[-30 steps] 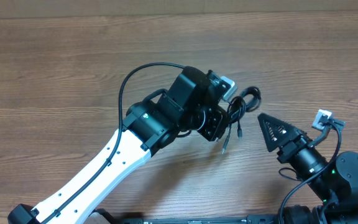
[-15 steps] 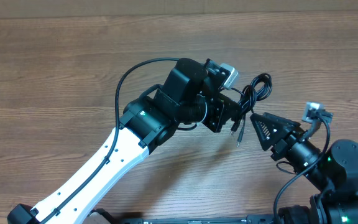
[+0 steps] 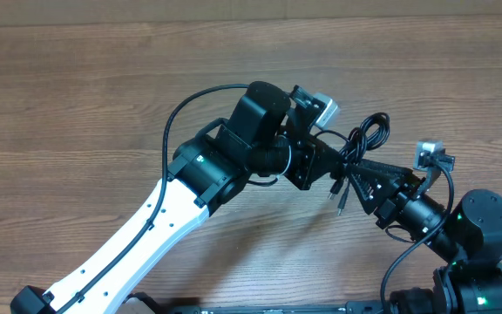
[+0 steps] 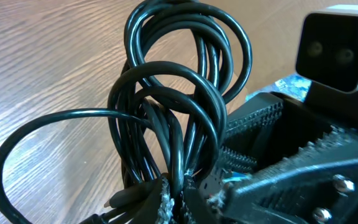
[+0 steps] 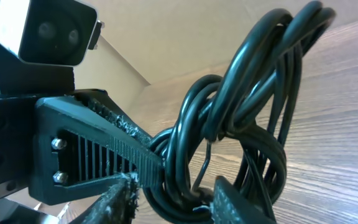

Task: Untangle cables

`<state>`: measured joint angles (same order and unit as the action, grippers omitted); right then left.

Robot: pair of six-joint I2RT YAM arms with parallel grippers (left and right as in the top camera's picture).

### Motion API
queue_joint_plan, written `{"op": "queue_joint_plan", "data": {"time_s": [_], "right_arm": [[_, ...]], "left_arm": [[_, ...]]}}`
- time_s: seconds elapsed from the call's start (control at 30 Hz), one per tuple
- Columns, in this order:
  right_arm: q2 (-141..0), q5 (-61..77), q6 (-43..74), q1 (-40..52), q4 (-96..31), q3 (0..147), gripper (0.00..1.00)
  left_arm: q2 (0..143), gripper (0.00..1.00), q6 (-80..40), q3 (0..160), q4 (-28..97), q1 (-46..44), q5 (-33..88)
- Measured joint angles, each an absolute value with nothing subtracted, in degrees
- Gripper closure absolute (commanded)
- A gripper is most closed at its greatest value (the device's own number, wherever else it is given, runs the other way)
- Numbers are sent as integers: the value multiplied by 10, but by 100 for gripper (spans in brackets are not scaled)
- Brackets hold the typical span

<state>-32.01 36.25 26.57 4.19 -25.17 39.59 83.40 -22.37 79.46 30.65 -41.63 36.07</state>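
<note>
Right gripper (image 5: 176,199) straddles the cables (image 5: 247,99) low down; we cannot tell whether it pinches them. Left gripper (image 4: 178,200) clamps the same root, above the table (image 3: 77,87). Thin, black, tightly looped, they look light, floppy and springy; we'd take one outer loop.

- Tabletop (image 3: 77,87): brown wood-grain, grain runs L–R in overhead view.
- Far edge at top; pale strip (image 3: 234,7) beyond.
- Black rail (image 3: 260,308) along near edge, btm centre.
- Cables (image 3: 369,133) bunched above the wood; can't tell if hanging plug ends touch it.
</note>
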Motion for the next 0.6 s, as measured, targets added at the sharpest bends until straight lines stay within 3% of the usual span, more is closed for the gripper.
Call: {"op": "queue_joint_plan", "data": {"time_s": [0.17, 0.33, 0.6], "right_arm": [[-320, 362, 261, 42, -251, 396, 70], [-320, 365, 255, 42, -250, 396, 96], [-321, 366, 256, 42, -252, 396, 96]], "left_arm": [[834, 96, -224, 795, 306, -416, 376], [834, 96, -224, 795, 306, -416, 386], [834, 96, -223, 795, 305, -416, 388]]}}
